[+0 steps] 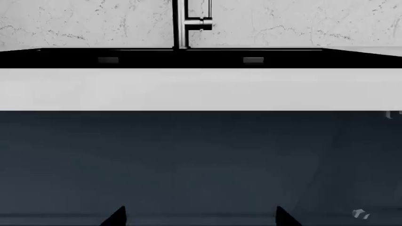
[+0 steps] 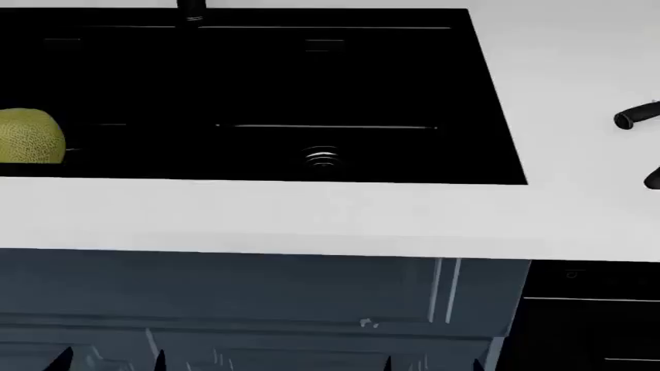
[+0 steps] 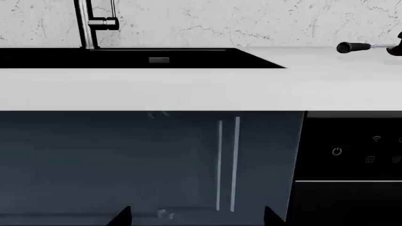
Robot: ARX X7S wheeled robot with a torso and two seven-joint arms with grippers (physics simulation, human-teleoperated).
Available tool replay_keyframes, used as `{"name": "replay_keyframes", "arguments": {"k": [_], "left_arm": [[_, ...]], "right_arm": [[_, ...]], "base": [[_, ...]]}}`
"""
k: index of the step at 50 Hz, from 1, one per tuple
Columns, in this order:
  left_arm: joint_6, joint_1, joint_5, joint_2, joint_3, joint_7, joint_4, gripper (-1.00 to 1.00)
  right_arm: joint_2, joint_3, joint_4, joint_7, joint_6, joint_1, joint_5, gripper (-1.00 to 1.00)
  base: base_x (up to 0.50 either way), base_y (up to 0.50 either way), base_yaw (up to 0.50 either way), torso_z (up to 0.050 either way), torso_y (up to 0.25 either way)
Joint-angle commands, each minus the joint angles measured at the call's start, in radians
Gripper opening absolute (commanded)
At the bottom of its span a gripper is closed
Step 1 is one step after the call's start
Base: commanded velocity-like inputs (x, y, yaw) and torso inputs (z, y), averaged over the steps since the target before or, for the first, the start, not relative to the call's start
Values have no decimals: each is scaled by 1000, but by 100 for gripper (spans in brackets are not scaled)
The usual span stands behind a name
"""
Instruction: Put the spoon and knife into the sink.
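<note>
The sink (image 2: 484,93) is a wide black basin in the white counter, with a ribbed round drain (image 2: 321,157) and a silver faucet (image 1: 182,23) at its back. The knife (image 2: 634,114) lies on the counter right of the sink, black handle toward the basin; in the right wrist view the knife (image 3: 353,47) shows a thin silver blade. I cannot tell where the spoon is. My left gripper (image 1: 201,219) and right gripper (image 3: 195,219) hang open and empty below the counter, in front of the cabinet. In the head view only their tips show, left gripper (image 2: 111,359) and right gripper (image 2: 431,363).
A yellow-green melon (image 2: 26,136) sits in the sink's left part. A dark shape (image 2: 651,178) is cut off at the counter's right edge; I cannot tell what it is. Grey cabinet doors (image 2: 258,301) and a black appliance panel (image 3: 351,150) stand under the counter front (image 2: 309,220).
</note>
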Motion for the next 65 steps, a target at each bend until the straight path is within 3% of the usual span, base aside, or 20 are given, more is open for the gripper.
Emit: {"name": "replay_keyframes", "arguments": {"k": [1,25,31,41,48,52,55,57,58,61,65], "left_arm": [[0,0,-10,-10,11,-11,0,100],[11,1,-66,-65,75,-69,-4,100],[-55,-8,-52,-87,85,-91,111,100],[-422,-146,23,-153,95,-107,650,100],[-797,-413,73,-189,118,-75,977,100],[-814,-473,117,-218,155,-81,1013,100],[-905,-614,305,-144,178,87,1047,100],[-917,-675,509,-18,155,293,1047,100],[-948,-728,558,-1,162,345,1047,100],[-999,-828,622,0,195,398,1047,100],[-1069,-938,680,0,223,451,1047,100]], "right_arm": [[9,-13,0,13,0,0,9,100],[65,-84,-7,84,17,1,54,100],[86,-89,-100,112,71,19,34,100],[146,-121,-629,87,463,217,3,100],[161,-123,-936,47,838,486,25,100],[158,-114,-1032,28,1032,648,51,100],[199,-125,-1047,92,1109,788,145,100],[270,-103,-1047,255,1144,865,377,100],[305,-91,-1047,344,1163,915,508,100],[375,-97,-1046,504,1169,1000,706,100],[398,-48,-1043,599,1215,1091,873,100]], "base": [[0,0,0,0,0],[0,0,0,0,0],[0,0,0,0,0],[0,0,0,0,0],[0,0,0,0,0],[0,0,0,0,0],[0,0,0,0,0],[0,0,0,0,0],[0,0,0,0,0],[0,0,0,0,0],[0,0,0,0,0]]}}
